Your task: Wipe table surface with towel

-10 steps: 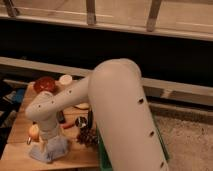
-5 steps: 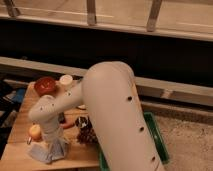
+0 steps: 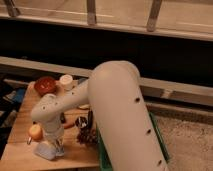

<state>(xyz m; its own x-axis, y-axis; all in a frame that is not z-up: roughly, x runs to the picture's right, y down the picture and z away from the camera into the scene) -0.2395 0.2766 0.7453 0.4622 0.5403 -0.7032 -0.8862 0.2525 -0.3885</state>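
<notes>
One table surface (image 3: 75,154) of light planks fills the near left, with an orange round fruit (image 3: 35,131) toward its left edge and the towel (image 3: 45,151), pale and bunched, lying just nearer and a little right of it. The gripper (image 3: 54,142) is down on the towel's right part, fingers closed into the cloth. Far side holds a red bowl (image 3: 45,85) and a white cup (image 3: 66,81); right of the gripper sits a dark clump (image 3: 87,136), then the green tray (image 3: 101,152).

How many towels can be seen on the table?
1. The towel lies at the near left corner of the table surface, under the hand, shut on it. The arm may hide others.
</notes>
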